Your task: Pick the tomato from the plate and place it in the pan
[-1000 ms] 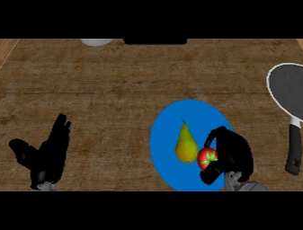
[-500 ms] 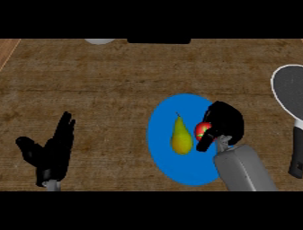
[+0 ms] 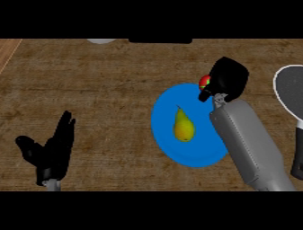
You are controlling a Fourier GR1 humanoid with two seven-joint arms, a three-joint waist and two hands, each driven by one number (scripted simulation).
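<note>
Now the right hand (image 3: 227,80) sits over the far right rim of the blue plate (image 3: 170,134), fingers curled around the tomato (image 3: 205,81). Only a red sliver with a touch of green shows at the hand's left edge; the rest is hidden, so its long axis and which way it points cannot be told. Grey right forearm (image 3: 250,143) runs from the lower edge up across the plate's right side. Pear (image 3: 183,126) lies on the plate, long axis running near to far, narrow stem end toward the far side. Pan (image 3: 302,92) rests at the counter's right, well apart from the plate, dark handle (image 3: 300,153) pointing toward the near edge. Left hand (image 3: 51,150) at lower left, fingers straight and up, thumb spread, holding nothing. Wooden counter (image 3: 94,85) underneath.
</note>
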